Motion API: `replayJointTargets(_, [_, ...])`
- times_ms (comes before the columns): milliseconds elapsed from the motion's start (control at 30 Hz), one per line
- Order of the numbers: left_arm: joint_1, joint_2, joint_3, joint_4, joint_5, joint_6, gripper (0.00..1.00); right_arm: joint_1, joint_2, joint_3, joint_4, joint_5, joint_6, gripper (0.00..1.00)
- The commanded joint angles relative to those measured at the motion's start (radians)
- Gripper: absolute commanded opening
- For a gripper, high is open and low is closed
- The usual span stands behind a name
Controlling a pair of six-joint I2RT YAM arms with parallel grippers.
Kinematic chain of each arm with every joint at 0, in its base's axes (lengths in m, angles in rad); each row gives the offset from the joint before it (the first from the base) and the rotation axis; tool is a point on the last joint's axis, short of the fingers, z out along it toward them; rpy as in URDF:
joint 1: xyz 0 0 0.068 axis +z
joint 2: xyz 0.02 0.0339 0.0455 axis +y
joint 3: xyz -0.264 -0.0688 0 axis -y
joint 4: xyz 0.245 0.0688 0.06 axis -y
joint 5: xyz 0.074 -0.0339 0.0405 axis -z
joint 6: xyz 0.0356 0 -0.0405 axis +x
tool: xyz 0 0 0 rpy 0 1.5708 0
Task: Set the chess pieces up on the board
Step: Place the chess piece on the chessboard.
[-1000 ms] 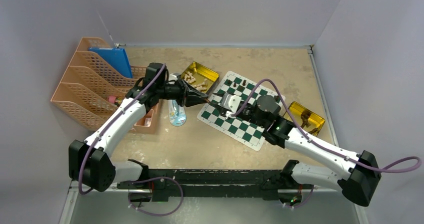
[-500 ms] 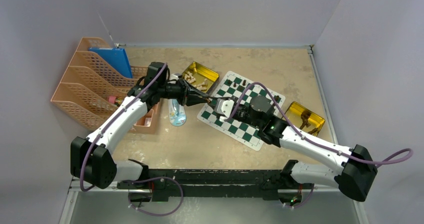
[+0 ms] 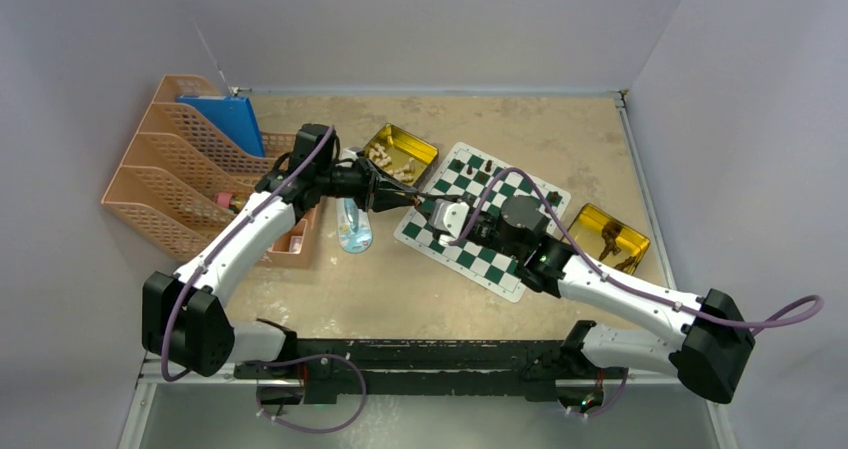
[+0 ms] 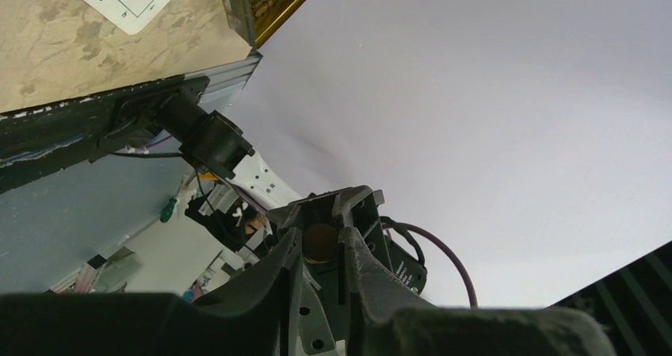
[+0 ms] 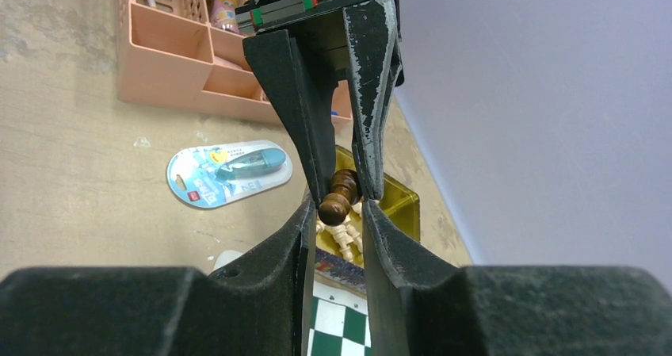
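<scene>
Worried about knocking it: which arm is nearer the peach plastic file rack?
Left. The left arm passes right beside the peach plastic file rack; the right arm reaches in from the opposite side, over the green-and-white chess mat.

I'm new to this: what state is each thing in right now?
Left jaws: shut on a dark chess piece.
Right jaws: flanking that piece, grip unclear.
Board: lying flat, few standing pieces on it.
Tin of pale pieces: open.
Tin of dark pieces: open.
</scene>
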Motion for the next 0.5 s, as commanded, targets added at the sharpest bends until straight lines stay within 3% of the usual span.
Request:
replayJointTargets(0, [0.004, 0.011, 0.017, -0.044, -0.005, -0.111, 0.00, 0.010, -0.042, 0.004, 0.060, 0.039, -0.006, 0.29])
replayJointTargets(167, [0.004, 0.014, 0.014, -0.046, -0.006, -0.111, 0.00, 0.012, -0.064, 0.005, 0.052, 0.030, 0.005, 0.22])
replayJointTargets(367, [0.004, 0.019, 0.028, -0.074, -0.022, -0.094, 0.00, 0.019, -0.061, 0.014, 0.028, 0.025, 0.036, 0.28])
replayJointTargets(467, [0.004, 0.021, 0.031, -0.075, -0.022, -0.093, 0.00, 0.024, -0.062, 0.008, 0.039, 0.025, 0.040, 0.16])
